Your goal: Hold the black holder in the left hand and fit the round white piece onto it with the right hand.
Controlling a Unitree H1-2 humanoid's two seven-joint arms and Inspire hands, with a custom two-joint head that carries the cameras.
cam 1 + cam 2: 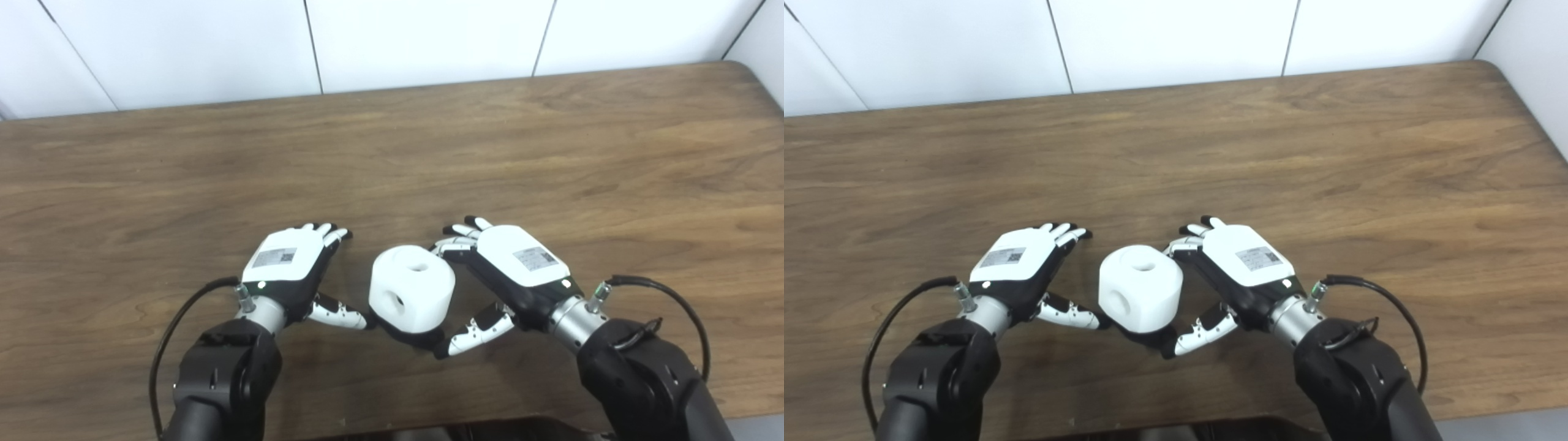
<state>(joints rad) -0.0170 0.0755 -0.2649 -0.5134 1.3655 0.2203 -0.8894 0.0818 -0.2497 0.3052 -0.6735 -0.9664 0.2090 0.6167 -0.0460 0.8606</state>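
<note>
The round white piece (411,288), a rounded block with a hole on top and one on its front, sits on the black holder (418,336), of which only a dark rim shows beneath it. Both stand on the table between my hands. My left hand (288,266) lies open to the left, fingers stretched forward and clear of the piece, its thumb tip reaching the holder's left edge. My right hand (511,269) is open on the right, its fingers close against the piece's upper right side and its thumb by the holder's lower right edge.
The wooden table (551,159) stretches wide behind and to both sides of my hands. A white panelled wall (422,37) runs along its far edge. The table's front edge lies just under my forearms.
</note>
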